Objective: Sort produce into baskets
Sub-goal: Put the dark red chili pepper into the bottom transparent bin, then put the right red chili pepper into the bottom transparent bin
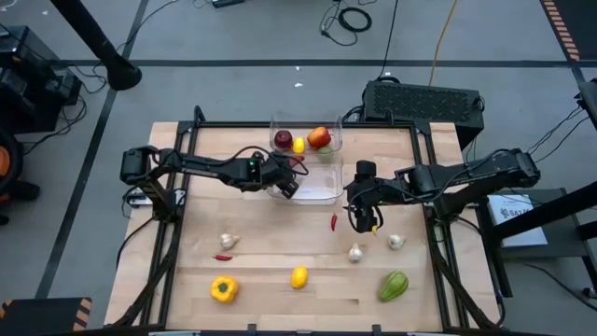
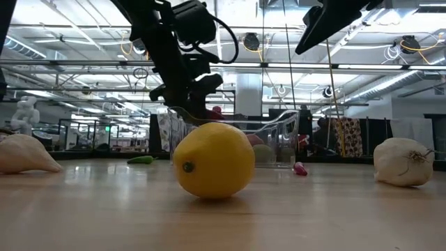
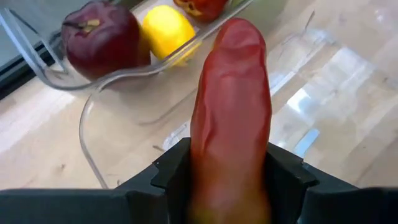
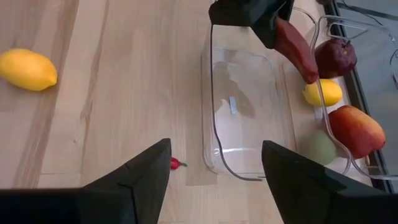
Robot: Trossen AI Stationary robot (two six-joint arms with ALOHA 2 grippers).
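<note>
My left gripper (image 1: 285, 185) is shut on a long dark red pepper (image 3: 231, 106) above the left end of the near clear bin (image 1: 322, 193), which holds nothing. The pepper also shows in the right wrist view (image 4: 297, 50). The far clear bin (image 1: 338, 126) holds a dark red apple (image 1: 283, 140), a lemon (image 1: 298, 146) and a red apple (image 1: 319, 138). My right gripper (image 1: 364, 222) is open and empty above the table, right of a small red chilli (image 1: 334, 222). That chilli (image 4: 177, 163) lies on the table beside my right gripper's (image 4: 214, 180) finger. My left gripper pinches one end of the dark red pepper (image 3: 227, 180) between its two fingers. The pepper runs along the fingers and sticks out well past their tips. It is lifted clear and slants downward above the near bin (image 4: 249, 118).
On the near half of the table lie a garlic bulb (image 1: 229, 241), a red chilli (image 1: 222, 257), a yellow pepper (image 1: 223, 289), a lemon (image 1: 298, 276), a green pepper (image 1: 393, 285) and two garlic bulbs (image 1: 355, 253) (image 1: 396, 242). A black box (image 1: 424, 101) stands beyond the far edge.
</note>
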